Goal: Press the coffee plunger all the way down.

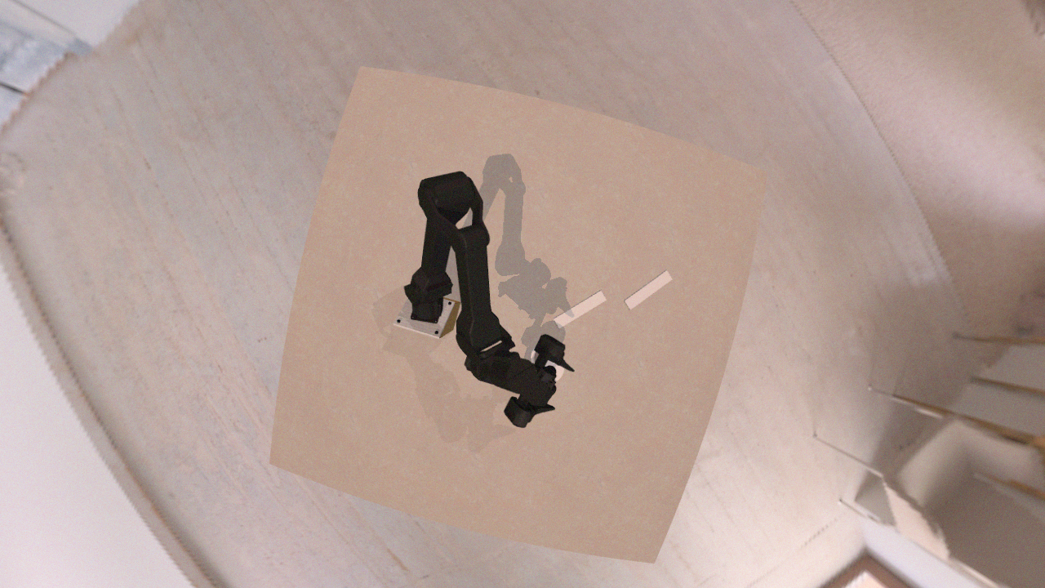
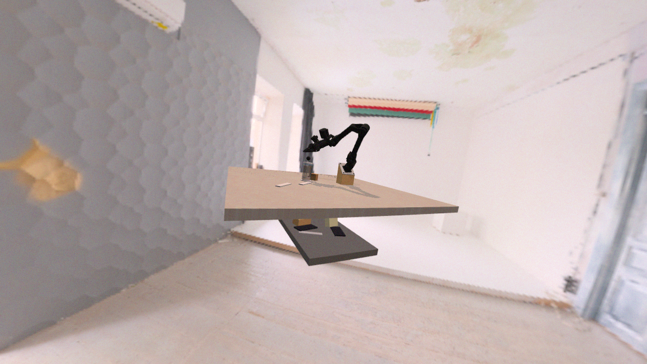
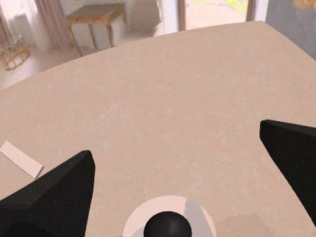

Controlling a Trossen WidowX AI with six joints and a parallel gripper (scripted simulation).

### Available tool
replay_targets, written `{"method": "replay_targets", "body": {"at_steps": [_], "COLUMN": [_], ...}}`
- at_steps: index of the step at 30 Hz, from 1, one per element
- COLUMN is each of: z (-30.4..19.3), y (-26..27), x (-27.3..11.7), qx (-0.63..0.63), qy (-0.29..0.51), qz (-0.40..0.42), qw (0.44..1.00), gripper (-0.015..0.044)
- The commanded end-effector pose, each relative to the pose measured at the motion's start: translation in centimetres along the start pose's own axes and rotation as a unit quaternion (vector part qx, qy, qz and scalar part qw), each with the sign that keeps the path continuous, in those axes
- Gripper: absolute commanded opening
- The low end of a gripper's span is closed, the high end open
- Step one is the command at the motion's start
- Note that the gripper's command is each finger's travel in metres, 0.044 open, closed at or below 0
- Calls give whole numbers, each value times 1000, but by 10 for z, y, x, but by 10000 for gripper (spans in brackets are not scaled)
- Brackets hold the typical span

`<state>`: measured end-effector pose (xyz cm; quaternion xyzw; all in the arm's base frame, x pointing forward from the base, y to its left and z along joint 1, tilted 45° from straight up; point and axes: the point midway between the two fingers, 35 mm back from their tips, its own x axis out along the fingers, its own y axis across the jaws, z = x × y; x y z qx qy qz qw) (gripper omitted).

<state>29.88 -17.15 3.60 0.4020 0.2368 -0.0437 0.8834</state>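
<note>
Looking down from the top view, the gripper [image 1: 549, 385] stood spread wide near the frame's middle, holding nothing, with two pale strips [image 1: 579, 309] to its upper right on the counter [image 1: 409, 438]. From the exterior view, the coffee press [image 2: 307, 170] stood upright on the counter, just below the gripper. At the wrist view's bottom centre, the black plunger knob [image 3: 168, 233] sat low over the press's white lid [image 3: 197, 217], apart from both fingers.

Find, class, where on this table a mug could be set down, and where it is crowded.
Bare tabletop runs wide beyond the two strips, out to the edges, and along the side behind the arm's base. It is crowded around the press: the open gripper hangs above its knob, with a strip and a small block close by.
</note>
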Motion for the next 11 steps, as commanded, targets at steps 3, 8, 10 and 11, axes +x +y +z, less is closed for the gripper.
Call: {"method": "replay_targets", "body": {"at_steps": [3,8,10,11], "z": [17,16,16,16], "y": [12,12,12,12], "x": [-43,-43,-43,-43], "qx": [-1,-1,-1,-1], "qy": [0,0,0,0], "qz": [8,8,8,8], "qw": [1000,1000,1000,1000], "gripper": [440,440,440,440]}}
